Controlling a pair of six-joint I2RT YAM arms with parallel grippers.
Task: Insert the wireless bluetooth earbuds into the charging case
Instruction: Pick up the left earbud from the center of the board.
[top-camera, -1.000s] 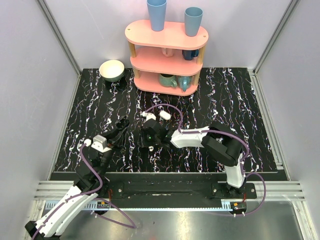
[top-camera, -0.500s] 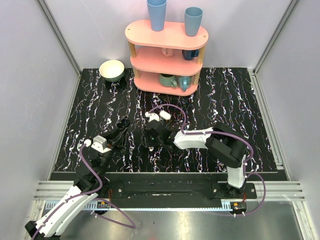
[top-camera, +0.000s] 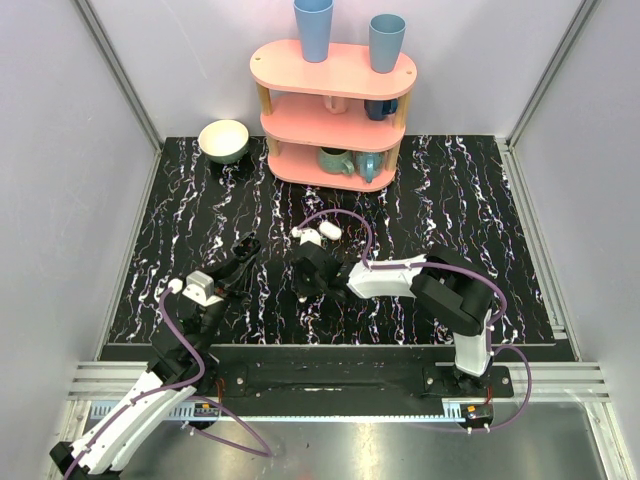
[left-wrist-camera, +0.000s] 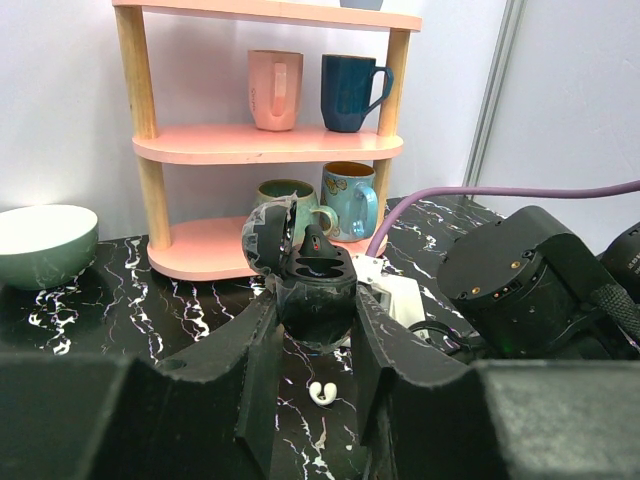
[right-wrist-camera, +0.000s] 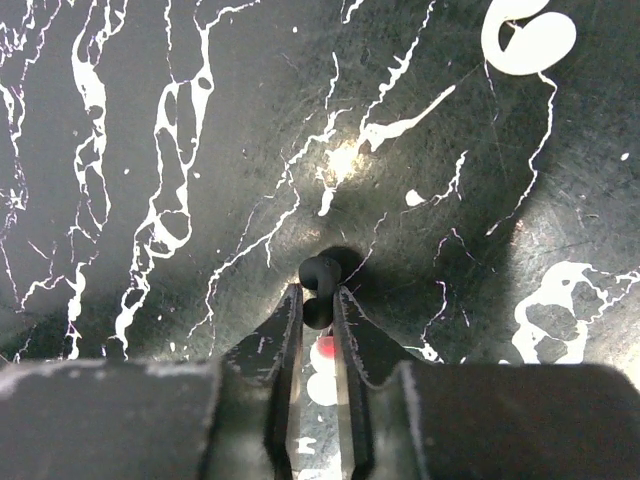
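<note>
My left gripper (left-wrist-camera: 315, 335) is shut on a black rounded charging case (left-wrist-camera: 312, 285) and holds it above the table. The case lid is open and its two cavities show. In the top view this gripper (top-camera: 243, 250) is left of centre. My right gripper (right-wrist-camera: 318, 305) points down at the table and is shut on a tiny black earbud (right-wrist-camera: 320, 272). In the top view it (top-camera: 303, 290) is mid-table. A small white curved marking (left-wrist-camera: 320, 392) lies on the table below the case. It also shows in the right wrist view (right-wrist-camera: 528, 38).
Two small white rounded pieces (top-camera: 328, 230) (top-camera: 303, 235) lie just beyond my right gripper. A pink three-tier shelf (top-camera: 335, 110) with mugs and cups stands at the back. A pale bowl (top-camera: 223, 140) sits to its left. A purple cable (top-camera: 335, 215) loops over the right arm.
My right wrist has tilted and come down over the same spot, and its arm has folded closer. The left arm with the case has not moved.
</note>
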